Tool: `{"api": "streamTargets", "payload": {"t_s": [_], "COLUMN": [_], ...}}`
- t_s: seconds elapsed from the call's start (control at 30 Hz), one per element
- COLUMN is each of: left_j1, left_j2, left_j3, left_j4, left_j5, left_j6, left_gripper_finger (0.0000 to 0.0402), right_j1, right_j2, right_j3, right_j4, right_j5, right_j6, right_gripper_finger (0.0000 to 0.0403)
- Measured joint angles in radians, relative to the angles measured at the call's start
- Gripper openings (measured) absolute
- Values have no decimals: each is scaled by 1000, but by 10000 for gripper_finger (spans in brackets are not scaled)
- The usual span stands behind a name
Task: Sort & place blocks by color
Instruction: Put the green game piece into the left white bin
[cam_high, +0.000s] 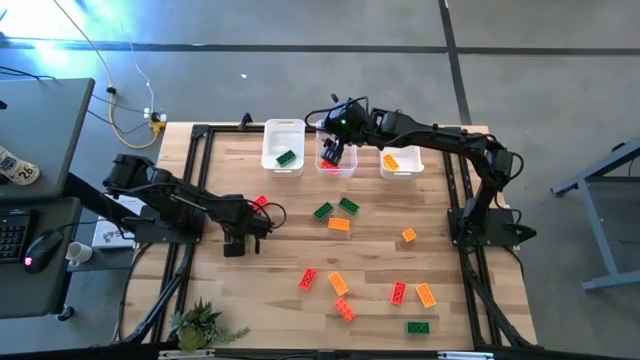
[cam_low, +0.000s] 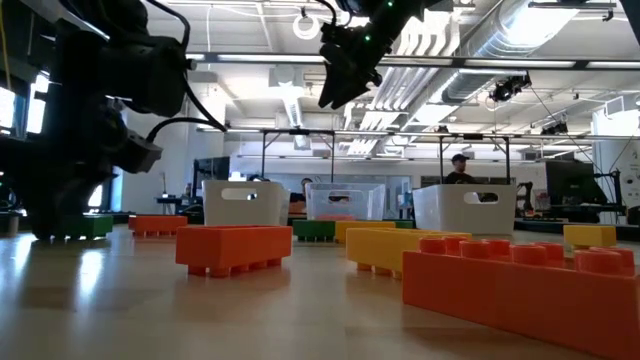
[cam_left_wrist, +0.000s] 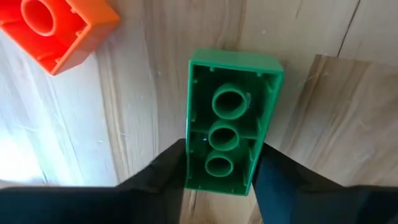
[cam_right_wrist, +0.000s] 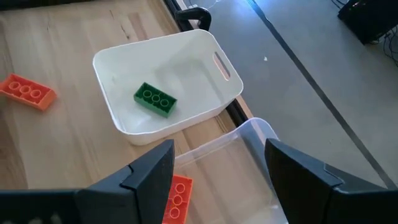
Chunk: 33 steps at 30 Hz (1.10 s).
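My left gripper (cam_high: 235, 243) stands over the table's left part, shut on a green block (cam_left_wrist: 230, 121) whose hollow underside faces the wrist camera. In the low view this block (cam_low: 95, 226) shows below the dark gripper. A red block (cam_high: 260, 203) lies just beyond it. My right gripper (cam_high: 335, 150) hangs open and empty above the middle clear bin (cam_right_wrist: 249, 143). The left white bin (cam_right_wrist: 161, 74) holds a green block (cam_right_wrist: 155, 99). A red block (cam_right_wrist: 177, 196) lies in the clear bin. An orange block (cam_high: 391, 160) lies in the right white bin (cam_high: 401, 160). My left gripper pinches the green block's near end (cam_left_wrist: 217, 177) between its two fingers, one on each long side. The fingers (cam_left_wrist: 168, 174) come from above, pointing down, and lie across the block. The block sits at table height; whether it is lifted clear I cannot tell.
Several loose blocks lie on the table's middle and near part: green ones (cam_high: 322, 211) (cam_high: 348, 205) (cam_high: 418, 327), orange ones (cam_high: 340, 224) (cam_high: 409, 235) (cam_high: 426, 295), red ones (cam_high: 307, 279) (cam_high: 398, 292). A small plant (cam_high: 205, 325) sits at the near left corner. A person (cam_low: 458, 170) stands in the room behind.
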Motion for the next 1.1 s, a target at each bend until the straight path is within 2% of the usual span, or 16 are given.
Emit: {"api": "streamTargets", "payload": {"t_s": [0.07, 0.3, 0.43, 0.67, 0.9, 1.1], "left_j1": [0, 0, 1, -1, 25, 60], "left_j2": [0, -19, -58, -125, -176, -177], "left_j3": [0, 1, 18, 44, 60, 61], "left_j4": [-1, 12, 55, 95, 205, 324], "left_j5": [-4, -21, -52, -51, -44, -44], "left_j6": [-1, -11, -22, 14, 65, 103], "left_gripper_finger": [105, 105, 105, 105, 105, 105], "right_j1": [0, 31, 74, 161, 248, 313], "right_j2": [0, 0, 0, 0, 1, 1], "right_j3": [0, 0, 0, 0, 0, 0], "right_j4": [-2, -37, -43, -48, -80, -74], "right_j5": [-35, -297, -380, -399, -396, -295], "right_j6": [40, 177, 191, 125, 8, -40], "right_gripper_finger": [238, 238, 238, 238, 238, 239]}}
